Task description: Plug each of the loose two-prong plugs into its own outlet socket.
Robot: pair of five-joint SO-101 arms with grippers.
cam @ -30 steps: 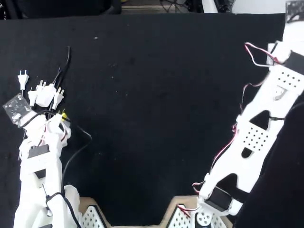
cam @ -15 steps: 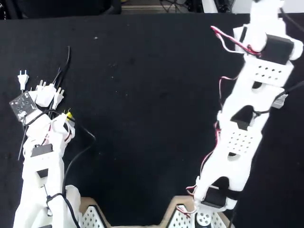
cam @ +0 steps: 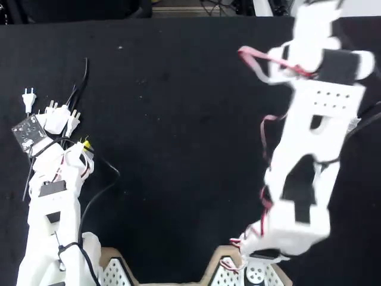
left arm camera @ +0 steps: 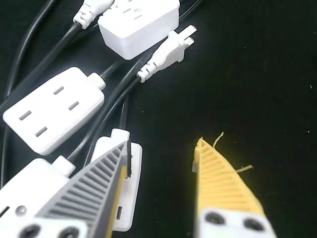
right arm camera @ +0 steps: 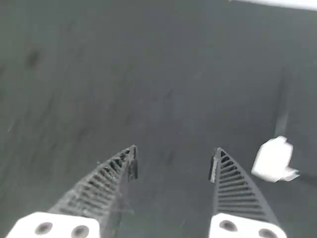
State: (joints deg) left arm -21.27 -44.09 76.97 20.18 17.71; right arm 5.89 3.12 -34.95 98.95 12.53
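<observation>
Spread and empty, the left end effector (left arm camera: 162,148) hangs over white two-prong plugs (left arm camera: 166,52) tangled with white plastic outlet blocks (left arm camera: 54,106), left edge of the high view — closing here could pinch black cord (left arm camera: 109,110) instead. The right end effector (right arm camera: 173,156) gapes too.

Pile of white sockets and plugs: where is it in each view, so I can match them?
High view: the pile lies at the left edge of the table, just past the yellow finger.
Left wrist view: the pile lies ahead of the open fingers.
Right wrist view: black table and a blurred white piece I cannot identify.
Shared landmark: the yellow finger, next to the pile.
</observation>
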